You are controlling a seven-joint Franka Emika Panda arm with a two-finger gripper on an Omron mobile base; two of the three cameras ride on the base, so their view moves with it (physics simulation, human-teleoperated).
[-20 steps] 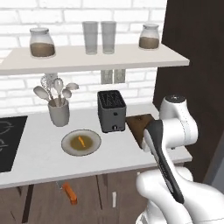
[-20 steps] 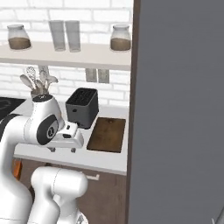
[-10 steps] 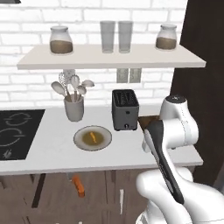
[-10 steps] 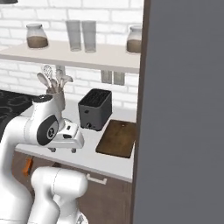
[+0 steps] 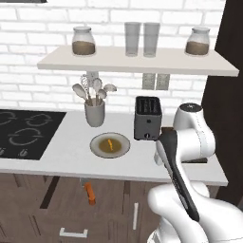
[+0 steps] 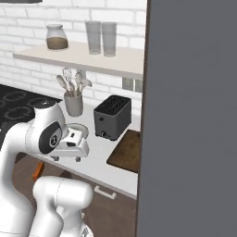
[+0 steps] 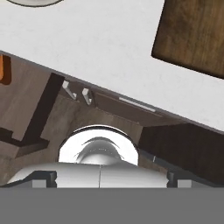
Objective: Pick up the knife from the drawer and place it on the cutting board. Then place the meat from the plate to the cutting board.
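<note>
- The knife (image 5: 89,193) lies in the open drawer (image 5: 71,187), below the worktop (image 5: 66,152) and just under the front edge, a bit to the left of the plate (image 5: 110,144).
- Its orange handle shows well in the left base view, and a bit of orange peeks out at the left edge of the hand view.
- The meat (image 5: 110,144) is a tiny orange strip in the middle of the plate.
- The plate sits on the worktop just left of the toaster (image 5: 147,117), in front of it.
- The cutting board (image 6: 127,150) lies flat on the worktop, on the other side of the toaster from the plate. Nothing is on the board that I can see.
- The gripper (image 6: 69,150) hangs over the front edge of the worktop, near the cutting board and well apart from the knife.
- Its jaws stand wide apart and hold nothing.
- I think none of the 2 jobs is done yet.
- First the knife must come out of the drawer and go on the board. Then the meat must go from the plate to the board.
- The arm looks like it is only getting near the drawer, so the task is right at the start.
</note>
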